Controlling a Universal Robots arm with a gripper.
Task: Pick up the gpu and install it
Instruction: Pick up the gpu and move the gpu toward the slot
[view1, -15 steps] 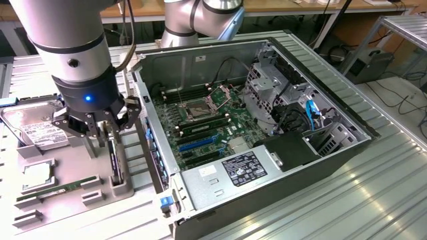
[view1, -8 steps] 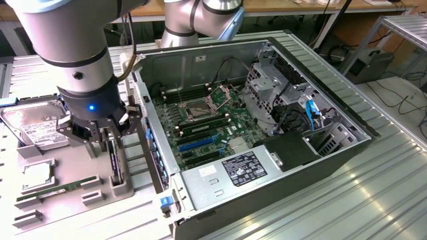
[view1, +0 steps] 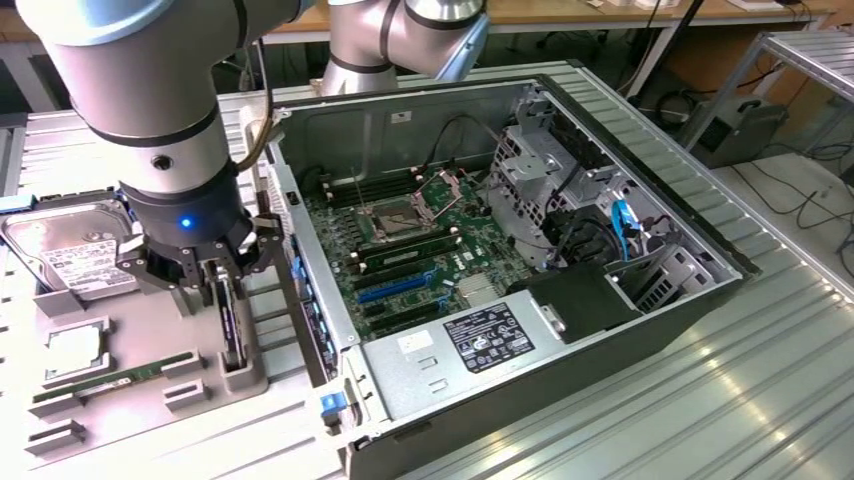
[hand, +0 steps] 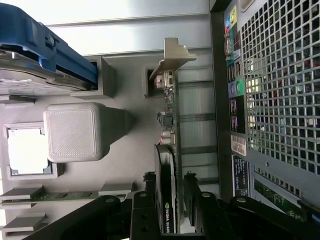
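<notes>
The gpu (view1: 230, 335) stands on edge in a slot of the grey holder tray (view1: 147, 400), just beside the open computer case on the exterior view's left. In the wrist view the gpu (hand: 167, 150) runs as a thin green board with a black cooler, and its silver bracket (hand: 172, 57) is at the far end. My gripper (view1: 220, 280) is lowered over the card's upper edge. Its black fingers (hand: 149, 187) stand on either side of the card with a small gap, so the gripper (hand: 170, 179) is open around it.
The open computer case (view1: 694, 290) lies on its side with the motherboard (view1: 400, 250) exposed; its perforated rear panel (hand: 280, 90) is close beside the card. On the tray sit a hard drive (view1: 67, 245), a CPU (view1: 74, 350) and a memory stick (view1: 114, 380).
</notes>
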